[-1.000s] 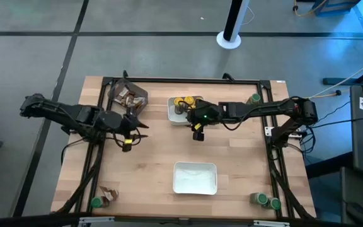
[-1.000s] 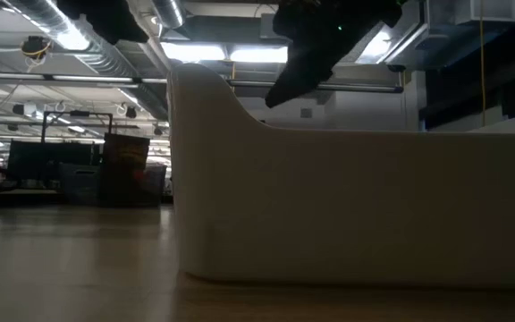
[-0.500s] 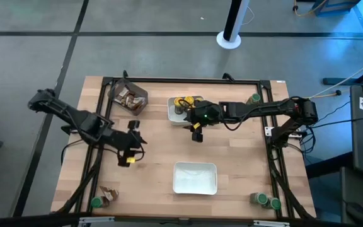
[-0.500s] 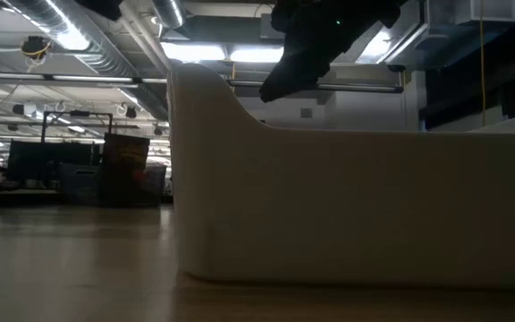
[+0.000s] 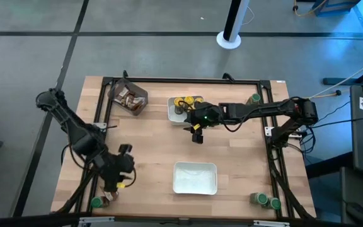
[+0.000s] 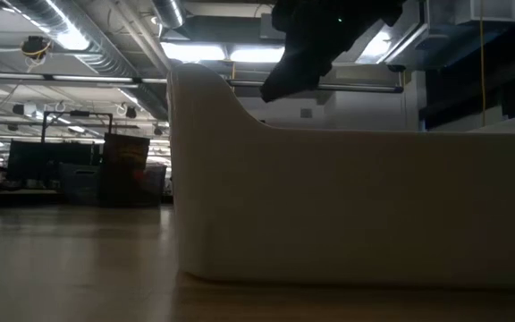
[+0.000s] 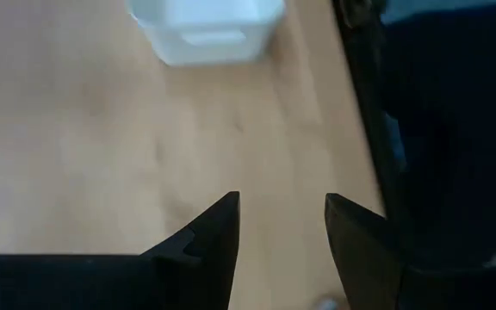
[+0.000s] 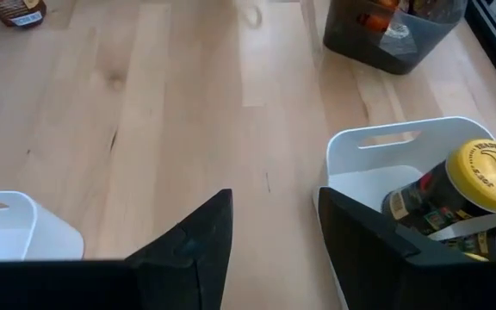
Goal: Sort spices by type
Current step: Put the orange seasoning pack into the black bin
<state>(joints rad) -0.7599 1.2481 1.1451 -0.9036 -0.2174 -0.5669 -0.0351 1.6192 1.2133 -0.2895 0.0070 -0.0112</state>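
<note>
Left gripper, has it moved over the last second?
Yes. The left gripper has swung away from the dark bin toward the table's near left corner, by the packet there.

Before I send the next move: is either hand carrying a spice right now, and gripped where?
Nothing is held. The left hand is open over bare wood, and the right hand is open beside the white tray with the yellow-lidded jars.

Wooden table (image 5: 150, 151), black frame along its edges.
White trays upper centre (image 5: 174, 113) and lower centre (image 5: 195, 178); dark bin (image 5: 128, 98) upper left; green-lidded jars (image 5: 265, 201) lower right, one (image 5: 96, 203) with packet (image 5: 110, 194) lower left.
</note>
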